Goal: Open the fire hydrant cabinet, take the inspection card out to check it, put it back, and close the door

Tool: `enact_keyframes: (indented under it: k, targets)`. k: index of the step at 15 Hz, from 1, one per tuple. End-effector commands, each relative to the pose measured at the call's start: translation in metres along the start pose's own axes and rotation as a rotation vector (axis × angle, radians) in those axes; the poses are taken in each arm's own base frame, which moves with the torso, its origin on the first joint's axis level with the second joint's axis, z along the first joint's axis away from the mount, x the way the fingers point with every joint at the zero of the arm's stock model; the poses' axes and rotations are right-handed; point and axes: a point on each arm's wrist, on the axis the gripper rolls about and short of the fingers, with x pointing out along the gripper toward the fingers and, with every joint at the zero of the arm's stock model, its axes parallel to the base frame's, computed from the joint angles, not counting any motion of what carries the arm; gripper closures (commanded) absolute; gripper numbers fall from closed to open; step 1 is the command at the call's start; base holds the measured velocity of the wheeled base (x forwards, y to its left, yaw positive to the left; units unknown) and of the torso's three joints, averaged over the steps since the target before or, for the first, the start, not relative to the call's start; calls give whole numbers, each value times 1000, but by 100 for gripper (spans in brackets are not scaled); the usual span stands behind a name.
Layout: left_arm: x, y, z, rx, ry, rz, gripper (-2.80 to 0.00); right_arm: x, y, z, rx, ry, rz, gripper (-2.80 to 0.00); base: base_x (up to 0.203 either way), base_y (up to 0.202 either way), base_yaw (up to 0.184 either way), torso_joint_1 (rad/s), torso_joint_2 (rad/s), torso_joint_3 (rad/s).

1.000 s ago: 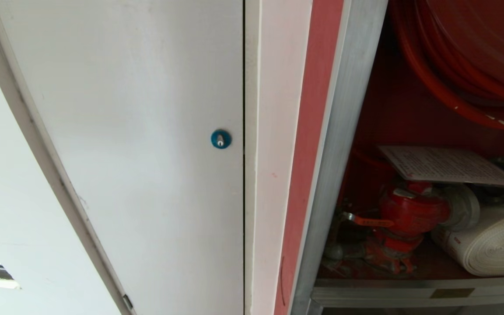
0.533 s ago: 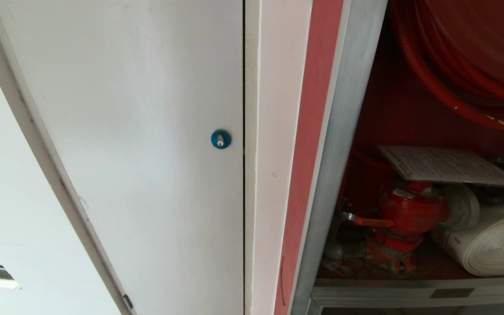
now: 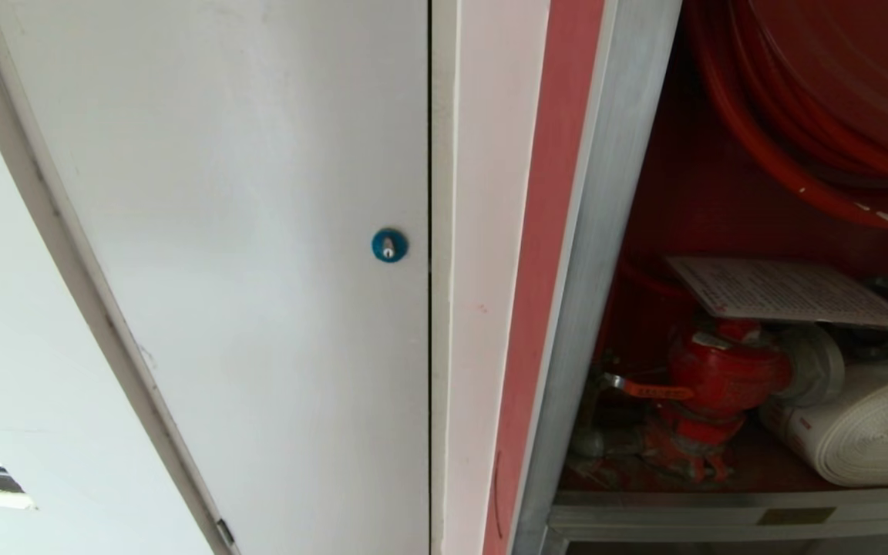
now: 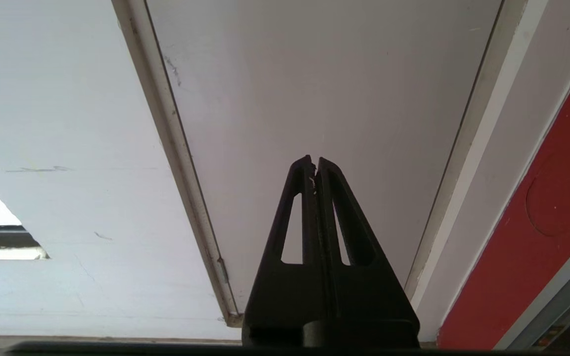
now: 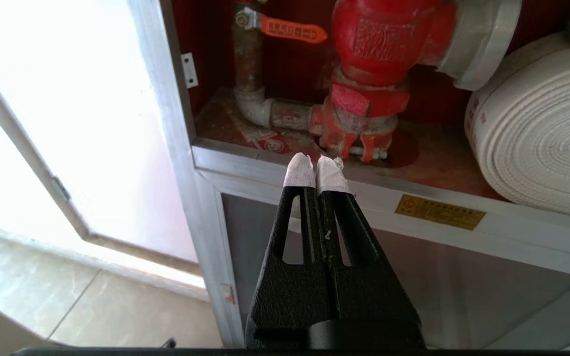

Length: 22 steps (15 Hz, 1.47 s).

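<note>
The fire hydrant cabinet [image 3: 606, 231] stands open at the right, silver-framed and red inside. The inspection card [image 3: 787, 293] lies flat on top of the red valve [image 3: 721, 378], beside the white rolled hose [image 3: 868, 428]. Its glass door is out of view. My right gripper [image 5: 317, 165] is shut and empty, its white-taped tips in front of the cabinet's lower sill [image 5: 413, 198], below the valve [image 5: 379, 44] and left of the hose [image 5: 542, 123]. My left gripper [image 4: 314, 160] is shut, held before the white panel door [image 4: 324, 89].
A white panel door with a blue round lock [image 3: 389, 245] fills the left half of the head view. The red hose reel [image 3: 822, 100] hangs in the cabinet's upper part. A glass pane [image 5: 413, 287] sits under the sill. Tiled floor [image 5: 67, 306] lies at the lower left.
</note>
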Motion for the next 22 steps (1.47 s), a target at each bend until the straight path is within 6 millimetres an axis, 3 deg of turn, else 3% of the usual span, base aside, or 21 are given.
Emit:
enact_keyframes:
  k: [1, 8, 22]
  targets:
    - [1, 0, -3, 0, 12, -1, 0, -6, 1, -14, -15, -76, -42, 0, 0, 0, 0, 0, 0, 0]
    - [1, 0, -3, 0, 12, -1, 0, 17, -7, -45, -3, -147, -188, 0, 0, 0, 0, 0, 0, 0]
    - [1, 0, -3, 0, 12, -1, 0, 17, -8, -53, 31, -71, -221, 0, 0, 0, 0, 0, 0, 0]
